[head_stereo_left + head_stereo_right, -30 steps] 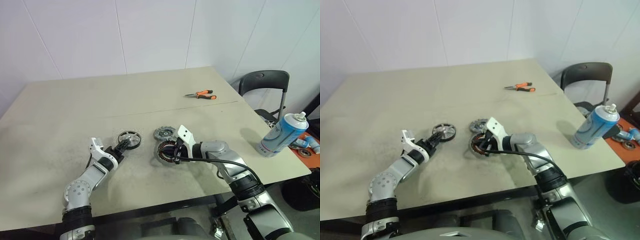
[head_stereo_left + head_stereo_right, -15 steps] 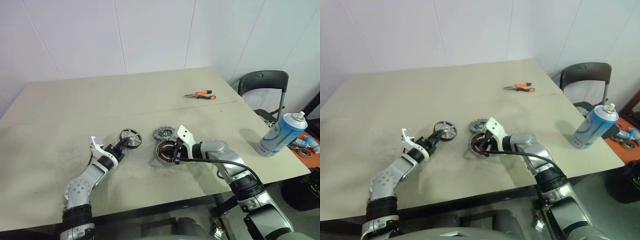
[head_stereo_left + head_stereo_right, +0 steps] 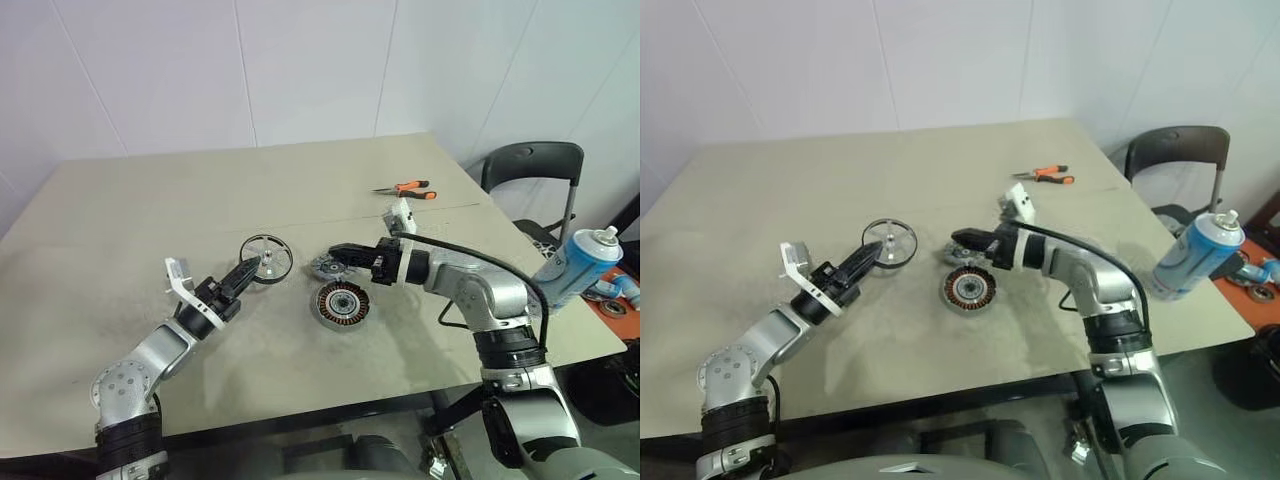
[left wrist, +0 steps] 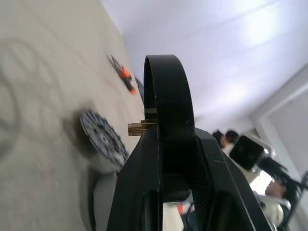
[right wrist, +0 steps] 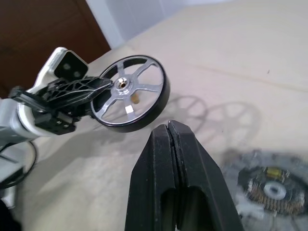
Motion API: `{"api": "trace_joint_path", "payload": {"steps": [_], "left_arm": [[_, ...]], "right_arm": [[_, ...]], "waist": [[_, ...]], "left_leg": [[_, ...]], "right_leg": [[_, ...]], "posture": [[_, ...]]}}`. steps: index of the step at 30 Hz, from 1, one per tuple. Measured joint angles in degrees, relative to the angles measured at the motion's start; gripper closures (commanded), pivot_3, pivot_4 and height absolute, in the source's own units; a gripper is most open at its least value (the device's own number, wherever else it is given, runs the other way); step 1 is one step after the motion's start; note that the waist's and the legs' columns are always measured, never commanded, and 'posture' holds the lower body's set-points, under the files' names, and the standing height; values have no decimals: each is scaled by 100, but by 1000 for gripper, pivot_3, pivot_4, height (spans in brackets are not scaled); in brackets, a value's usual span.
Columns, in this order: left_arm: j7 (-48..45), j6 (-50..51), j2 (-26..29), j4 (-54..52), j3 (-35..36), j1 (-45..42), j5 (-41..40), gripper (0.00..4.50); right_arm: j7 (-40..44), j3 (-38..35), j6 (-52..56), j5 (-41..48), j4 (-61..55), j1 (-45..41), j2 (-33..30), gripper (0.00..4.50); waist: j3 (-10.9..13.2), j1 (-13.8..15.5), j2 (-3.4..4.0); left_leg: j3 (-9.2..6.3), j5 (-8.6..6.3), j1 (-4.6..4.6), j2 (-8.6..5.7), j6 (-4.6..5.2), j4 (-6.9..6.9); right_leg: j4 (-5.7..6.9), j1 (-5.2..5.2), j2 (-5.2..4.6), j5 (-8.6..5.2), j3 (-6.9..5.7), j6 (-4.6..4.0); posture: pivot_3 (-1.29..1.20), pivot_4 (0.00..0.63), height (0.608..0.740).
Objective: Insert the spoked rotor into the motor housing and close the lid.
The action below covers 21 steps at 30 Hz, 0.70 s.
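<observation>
Leftmost, left gripper (image 3: 252, 271) clamped on the rim of the spoked rotor (image 3: 266, 259), lifted clear of the table (image 3: 120, 210) and held tilted, spoked face turned toward the head camera. Seen from the right wrist — a dark rim, pale spokes, a small brass pin at the hub. Gripped across the lower-left part of the rim, fingers reaching to the hub, so about half of the ring juts out past the fingertips toward the middle of the table.

Next, to the right and nearer the table's front edge, the motor housing (image 3: 343, 303), flat on the table with copper windings up and open. That is the relation the coming move likely turns on: housing lying right of and below the held rotor, well apart from it, with the rotor's axis tilted while the housing's points straight up. Probably a carry to the right plus a tilt of the ring to flat before lowering. Left arm plainly the one to do it, already holding the part.

Further back, the lid (image 3: 324, 266), just behind the housing, partly covered by the right gripper (image 3: 335, 251) — fingers pressed together on nothing, hovering above it. Orange-handled pliers (image 3: 403, 188) far back; spray can (image 3: 578, 272) at the right edge.

Hard to make out: the housing's centre bore and whether the rotor's pin side faces it.
</observation>
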Motion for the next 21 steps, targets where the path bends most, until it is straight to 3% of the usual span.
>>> {"api": "trace_joint_path", "payload": {"steps": [5,8,13,21], "left_arm": [[-133,233,44,284,-510,-220,81,4033],[-55,307,18,547,-672,-686,140,4033],[41,487,-231,1018,-1013,-1079,256,4033],[320,878,-313,1097,-992,-1070,42,4033]], "right_arm": [[-105,-190,-376,-327,629,1,-584,4500],[-182,-202,-514,-415,738,10,-593,4500],[-277,10,-537,-471,298,363,-508,4500],[-470,162,-390,-479,-334,947,-475,4500]], "waist": [[0,-30,0],[1,-45,0],[0,-47,1],[0,-23,1]], "left_leg": [[6,0,2,-14,0,0],[4,0,4,-10,0,-1],[3,-1,0,-5,2,-4],[6,-1,-8,-2,2,-1]], "right_leg": [[-8,4,3,-1,4,-2],[0,2,14,0,4,-1],[-1,-3,15,9,5,17],[-1,-10,7,6,8,14]], "posture": [[0,0,740],[0,0,740],[0,0,740],[0,0,740]]}}
